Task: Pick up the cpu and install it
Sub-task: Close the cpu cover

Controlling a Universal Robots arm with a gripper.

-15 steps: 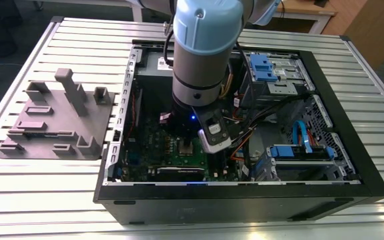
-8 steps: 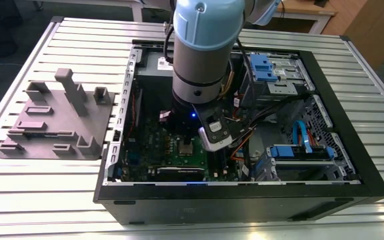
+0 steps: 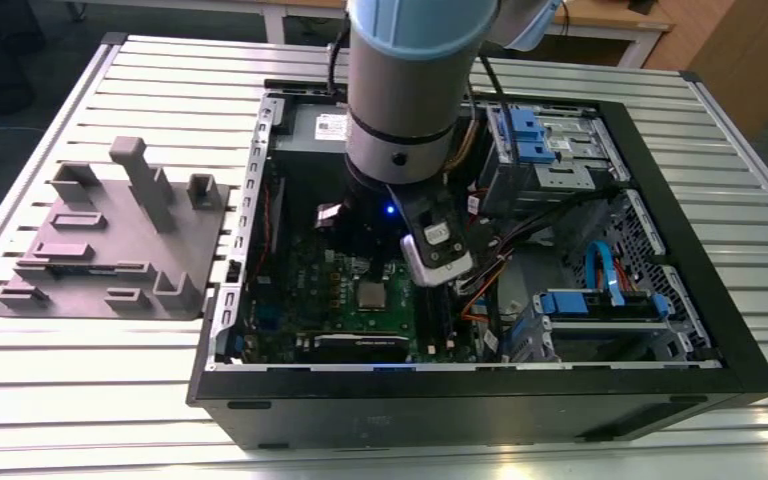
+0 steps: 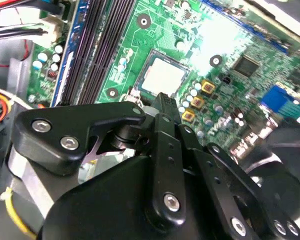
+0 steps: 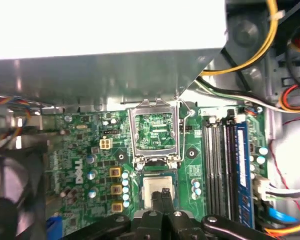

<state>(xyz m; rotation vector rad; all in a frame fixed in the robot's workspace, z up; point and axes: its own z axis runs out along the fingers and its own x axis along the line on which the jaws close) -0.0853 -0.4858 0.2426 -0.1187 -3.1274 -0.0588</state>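
The cpu (image 3: 372, 293) lies flat in its socket on the green motherboard (image 3: 307, 290) inside the open computer case (image 3: 704, 300). In both wrist views it is a pale silver square (image 5: 155, 190) (image 4: 162, 76). The socket's metal retention frame (image 5: 154, 127) stands flipped open beside it. My gripper (image 5: 163, 196) hangs just above the chip's edge, its two thin black fingers pressed together with nothing between them. The fingertips (image 4: 163, 100) point down at the chip's far side.
A big grey metal box (image 5: 105, 60) rises close behind the socket. Black memory slots (image 5: 220, 160) run along one side, with loose cables (image 5: 250, 50) and blue drive bays (image 3: 544, 140) beyond. A grey plastic fixture (image 3: 111, 240) stands on the slatted table at the exterior view's left.
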